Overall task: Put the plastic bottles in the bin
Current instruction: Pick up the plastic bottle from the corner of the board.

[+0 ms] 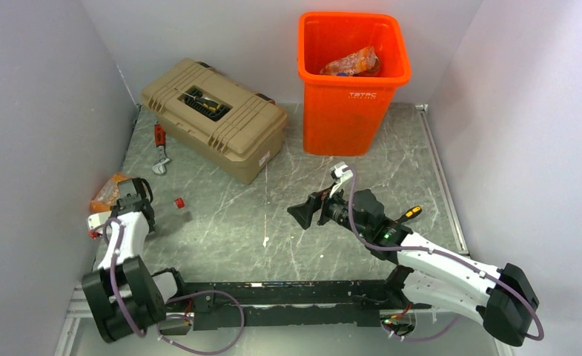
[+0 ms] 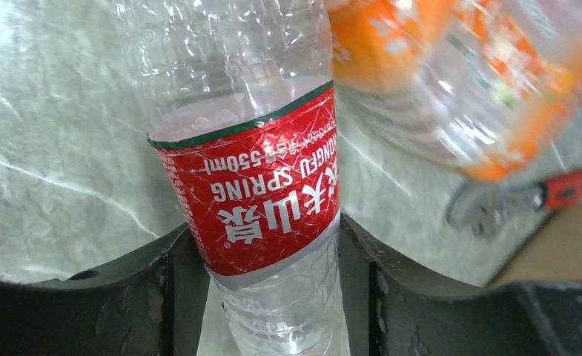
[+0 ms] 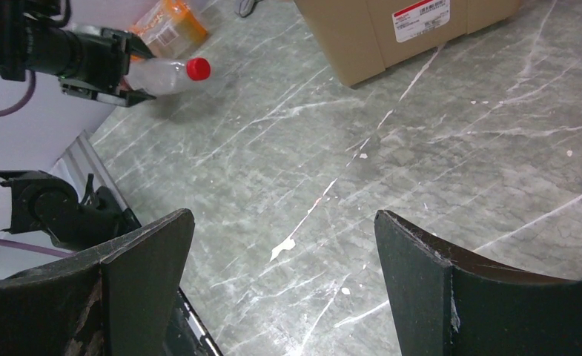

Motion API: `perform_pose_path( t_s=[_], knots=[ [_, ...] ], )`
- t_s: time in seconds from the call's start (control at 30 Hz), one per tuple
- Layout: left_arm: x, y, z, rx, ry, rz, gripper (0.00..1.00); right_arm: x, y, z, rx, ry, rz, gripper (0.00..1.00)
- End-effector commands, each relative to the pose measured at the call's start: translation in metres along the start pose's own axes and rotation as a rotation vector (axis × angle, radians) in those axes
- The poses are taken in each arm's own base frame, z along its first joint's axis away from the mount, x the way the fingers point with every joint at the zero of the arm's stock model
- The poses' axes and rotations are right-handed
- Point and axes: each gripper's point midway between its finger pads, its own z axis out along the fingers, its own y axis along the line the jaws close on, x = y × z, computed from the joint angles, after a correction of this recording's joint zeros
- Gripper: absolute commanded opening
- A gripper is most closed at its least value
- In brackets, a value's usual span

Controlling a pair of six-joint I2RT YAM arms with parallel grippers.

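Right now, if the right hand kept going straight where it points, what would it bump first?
Probably the bare marble table. Only tabletop shows ahead of the open right hand. The red-capped clear bottle and the tan toolbox lie off to either side, though depth is unclear.

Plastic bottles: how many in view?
3: clear red-labelled plastic bottle in the left gripper; orange-labelled plastic bottle beside it; another orange bottle inside the tall orange plastic bin, where more may hide.

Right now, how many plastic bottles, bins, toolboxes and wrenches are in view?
Orange bin: 1
Plastic bottles: 3 (red-label bottle, orange bottle beside it, orange bottle in the bin)
Tan toolbox: 1
Adjustable wrench: 1
Total: 6
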Motion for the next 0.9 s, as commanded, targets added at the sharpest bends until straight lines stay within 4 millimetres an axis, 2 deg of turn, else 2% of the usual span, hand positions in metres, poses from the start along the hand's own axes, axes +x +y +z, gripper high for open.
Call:
perform_pose_path(
  t_s=[0.0, 0.1, 0.23, 0.37, 0.47, 0.57, 0.67, 0.73, 0.87],
  knots=[
    [-0.003, -0.017, -0.032, 0.145, 0.021, 0.098, 0.36, -0.014, 0.007, 0.002, -0.023, -0.05, -0.007, 0.96],
    [-0.004, -0.037, -0.054, 0.238, 0.048, 0.142, 0.33, -0.014, 0.006, 0.001, -0.018, -0.048, -0.01, 0.96],
    [0.012, -0.077, -0.099, 0.429, 0.145, 0.255, 0.3, -0.015, 0.007, 0.0, -0.019, -0.048, -0.009, 0.96],
    [0.023, -0.122, -0.168, 0.72, 0.207, 0.405, 0.19, -0.017, 0.009, -0.001, -0.022, -0.048, -0.005, 0.96],
    [0.04, -0.146, -0.227, 0.976, 0.265, 0.579, 0.17, -0.019, 0.011, -0.001, -0.028, -0.05, -0.001, 0.96],
    [0.068, -0.153, -0.292, 1.265, 0.416, 0.739, 0.19, -0.019, 0.012, -0.001, -0.034, -0.049, 0.004, 0.96],
    [0.087, -0.152, -0.353, 1.588, 0.535, 0.839, 0.2, -0.021, 0.013, -0.002, -0.035, -0.05, 0.002, 0.96],
    [0.093, -0.146, -0.387, 1.805, 0.596, 0.899, 0.19, -0.026, 0.013, -0.005, -0.027, -0.061, -0.002, 0.96],
    [0.091, -0.133, -0.443, 2.136, 0.663, 0.975, 0.17, -0.039, 0.019, -0.011, -0.047, -0.106, 0.004, 0.97]
  ],
)
